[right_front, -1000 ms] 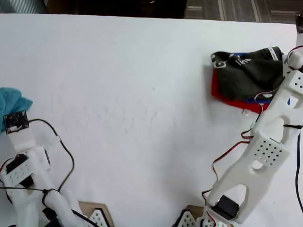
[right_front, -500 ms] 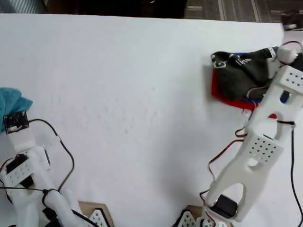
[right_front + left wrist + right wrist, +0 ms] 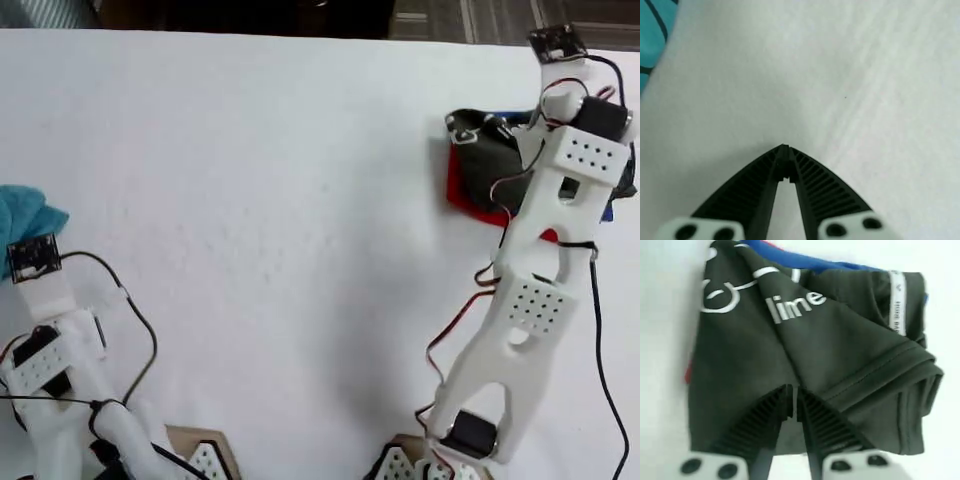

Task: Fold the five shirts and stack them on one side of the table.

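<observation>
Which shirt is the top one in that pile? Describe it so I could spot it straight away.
On the white table, look to the far right side, where a pile of folded shirts lies under the right arm. The top shirt is dark grey-green with white print, lying over a blue shirt and a red shirt.

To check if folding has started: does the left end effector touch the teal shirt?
Apart. The left wrist view shows bare table between the shut left end effector and the teal shirt.
</observation>
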